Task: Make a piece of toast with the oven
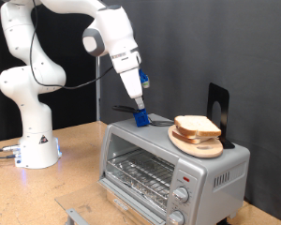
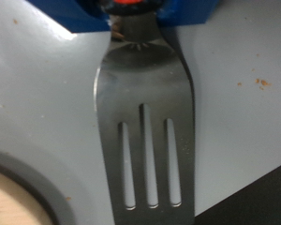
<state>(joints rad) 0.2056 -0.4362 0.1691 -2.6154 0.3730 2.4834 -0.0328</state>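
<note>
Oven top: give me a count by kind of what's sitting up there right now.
Bread: 2, the pieces of toast
Plates: 1, the round wooden plate under them
Utensils: 1, the slotted metal spatula at the hand, a blue block at its handle
Stands: 1, the black stand
Total: 5 on the oven

The oven [image 1: 169, 161] at the lower right of the exterior view is brushed silver-grey metal, matt on top, with a glossy glass door. The slotted spatula [image 2: 145, 131] is smooth, shiny steel (faintly smeared). The plate [image 1: 199, 144] looks like pale wood, the pieces of toast [image 1: 197, 125] dry and porous.
</note>
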